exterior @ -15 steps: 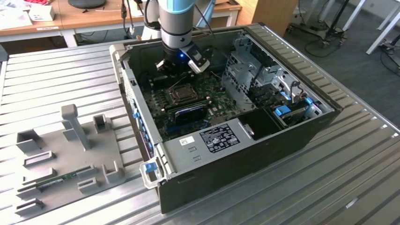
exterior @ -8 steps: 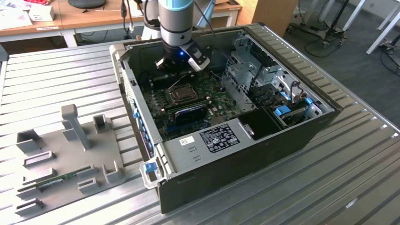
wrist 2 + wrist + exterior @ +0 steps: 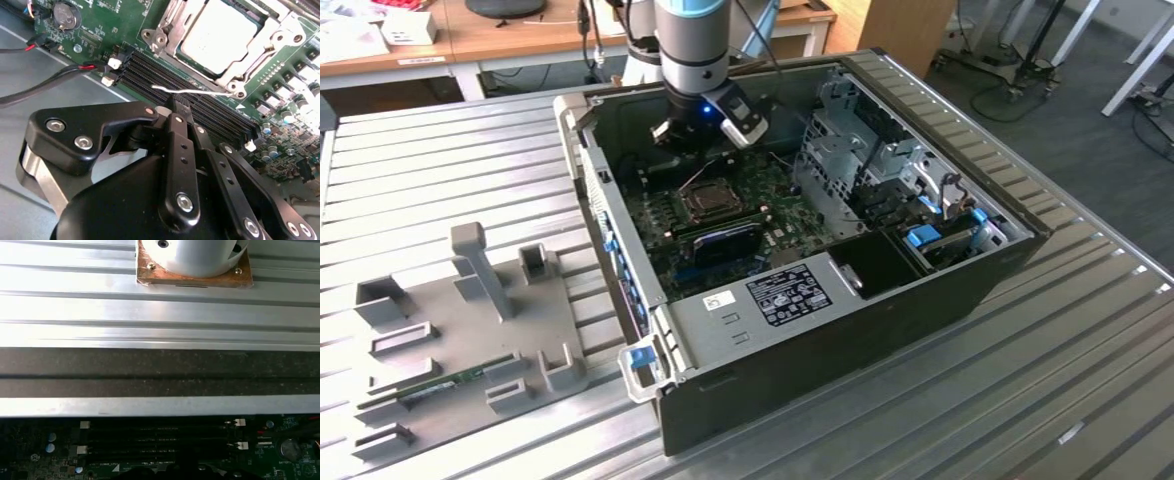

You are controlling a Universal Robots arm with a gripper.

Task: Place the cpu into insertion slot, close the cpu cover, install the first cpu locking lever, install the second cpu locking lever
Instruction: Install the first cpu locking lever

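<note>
The gripper (image 3: pixel 179 107) hung low inside the open computer case (image 3: pixel 881 300), its tip right at a thin wire locking lever (image 3: pixel 192 92) that ran along the memory slots (image 3: pixel 165 75) beside the socket. Whether it was open, closed or pinching that wire could not be told from these pictures.

In the exterior view the gripper (image 3: pixel 700 135) stood near the case's far wall, and the insertion slot (image 3: pixel 686 196) lay close by at about 6 o'clock from it.

The cpu (image 3: pixel 215 35) sat flat in the slot on the green motherboard (image 3: pixel 125 20). The cpu cover (image 3: pixel 272 42) appeared to be folded down around it, its silver frame bordering the chip. Placing and covering therefore looked done. The lever by the gripper seemed free and not hooked down, so latching both levers looked still undone.
</note>
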